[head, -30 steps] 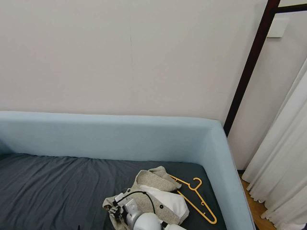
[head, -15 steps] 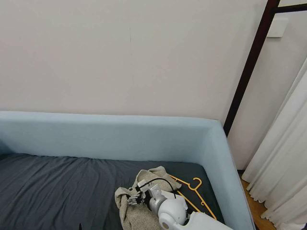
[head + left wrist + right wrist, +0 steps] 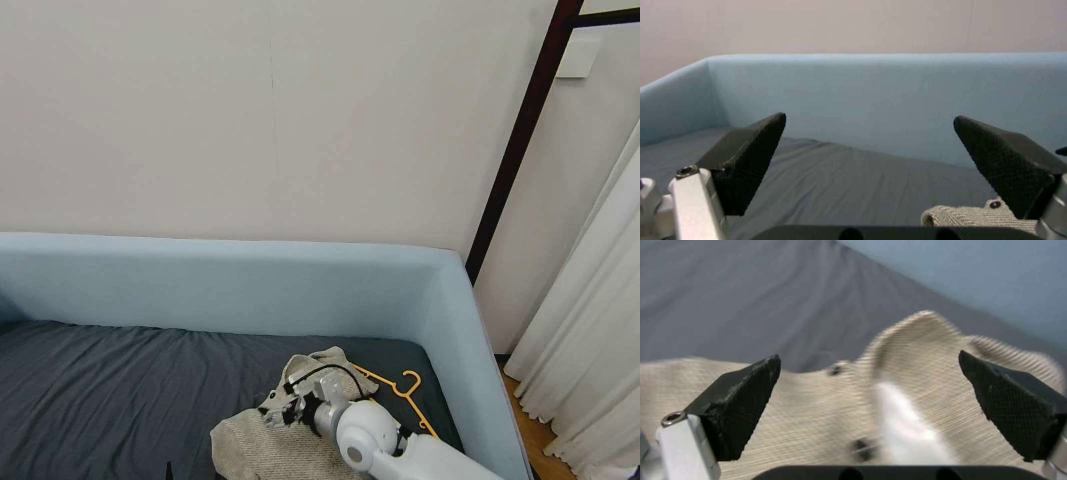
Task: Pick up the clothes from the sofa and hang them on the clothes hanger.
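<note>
A beige knit garment (image 3: 262, 447) lies crumpled on the dark grey sofa seat (image 3: 110, 390), with its collar (image 3: 322, 360) toward the backrest. An orange hanger (image 3: 412, 388) rests beside it near the sofa's right arm. My right gripper (image 3: 283, 406) hovers over the garment's collar end. In the right wrist view this gripper (image 3: 870, 375) is open, and the beige cloth (image 3: 807, 405) with its white lining (image 3: 907, 440) lies right below. My left gripper (image 3: 867, 135) is open, well above the seat and facing the backrest, with an edge of the garment (image 3: 960, 218) beside it.
The light blue sofa backrest (image 3: 220, 285) and right armrest (image 3: 465, 370) wall in the seat. A dark clothes rack pole (image 3: 515, 150) rises at the right by the wall. White curtains (image 3: 600, 340) hang at far right over a wooden floor.
My right arm has swung right and toward the backrest over the garment. The cloth was bunched up and now spreads out to the left, with its white lining still showing.
</note>
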You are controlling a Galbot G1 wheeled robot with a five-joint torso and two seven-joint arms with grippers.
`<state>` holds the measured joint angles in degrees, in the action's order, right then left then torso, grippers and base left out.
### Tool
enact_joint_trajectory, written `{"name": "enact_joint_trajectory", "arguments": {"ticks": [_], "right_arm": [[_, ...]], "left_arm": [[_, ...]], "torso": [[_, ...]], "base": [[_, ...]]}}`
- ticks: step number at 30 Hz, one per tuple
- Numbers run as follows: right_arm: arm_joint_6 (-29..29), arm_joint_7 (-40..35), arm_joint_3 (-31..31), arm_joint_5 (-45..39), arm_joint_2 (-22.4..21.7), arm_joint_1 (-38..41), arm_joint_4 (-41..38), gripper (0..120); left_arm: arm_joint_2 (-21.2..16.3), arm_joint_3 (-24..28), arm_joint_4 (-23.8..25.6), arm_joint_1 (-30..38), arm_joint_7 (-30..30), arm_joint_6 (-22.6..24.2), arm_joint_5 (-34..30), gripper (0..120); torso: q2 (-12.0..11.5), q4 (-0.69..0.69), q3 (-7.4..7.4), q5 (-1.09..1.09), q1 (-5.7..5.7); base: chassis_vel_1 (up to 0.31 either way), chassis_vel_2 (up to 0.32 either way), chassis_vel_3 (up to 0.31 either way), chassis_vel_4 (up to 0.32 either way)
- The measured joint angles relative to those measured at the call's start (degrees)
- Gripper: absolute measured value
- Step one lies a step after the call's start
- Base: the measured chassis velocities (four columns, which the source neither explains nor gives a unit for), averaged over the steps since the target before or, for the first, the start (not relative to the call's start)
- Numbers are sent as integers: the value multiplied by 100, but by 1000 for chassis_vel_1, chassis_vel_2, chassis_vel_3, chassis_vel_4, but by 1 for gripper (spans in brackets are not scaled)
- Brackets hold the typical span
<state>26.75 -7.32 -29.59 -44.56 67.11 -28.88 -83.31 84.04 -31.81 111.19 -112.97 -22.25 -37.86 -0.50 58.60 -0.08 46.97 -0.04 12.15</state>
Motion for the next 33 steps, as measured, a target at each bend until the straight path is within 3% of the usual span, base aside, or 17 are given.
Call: {"name": "enact_joint_trajectory", "arguments": {"ticks": [1, 5, 12, 15, 20, 30, 33], "right_arm": [[0, 0, 0, 0, 0, 0, 0, 100], [-941, 1443, -299, 867, 318, 779, 1497, 100], [-1771, 2514, -722, 1577, 889, 1417, 2786, 100], [-2545, 3121, -785, 2733, 1220, 1637, 3572, 100], [-2923, 3410, -790, 3672, 1384, 1760, 4078, 100], [-3365, 3558, -550, 4377, 1707, 1891, 5094, 100], [-3445, 3574, -544, 4540, 1835, 1894, 5260, 93]], "left_arm": [[0, 0, 0, 0, 0, 0, 0, 99], [75, 9, -56, -12, -23, -31, 38, 99], [162, -5, -88, -29, -38, -66, 75, 99], [213, -28, -69, -32, -60, -74, 91, 99], [265, -32, -41, -51, -74, -103, 99, 99], [301, -7, -41, -35, -81, -120, 134, 99], [300, -8, -34, -30, -84, -120, 140, 99]], "torso": [[0, 0, 0, 0, 0], [0, 0, 0, -1, 0], [0, 2, 0, -1, 0], [0, 2, 0, -1, 1], [0, 0, 0, -1, 0], [0, 0, -1, -1, 0], [0, 1, -1, -1, 0]], "base": [[0, 0, 0, 0], [0, 0, 0, 0], [0, 0, 0, 0], [0, 0, 0, 0], [0, 0, 0, 0], [0, 0, 0, 0], [0, 0, 0, 0]]}}
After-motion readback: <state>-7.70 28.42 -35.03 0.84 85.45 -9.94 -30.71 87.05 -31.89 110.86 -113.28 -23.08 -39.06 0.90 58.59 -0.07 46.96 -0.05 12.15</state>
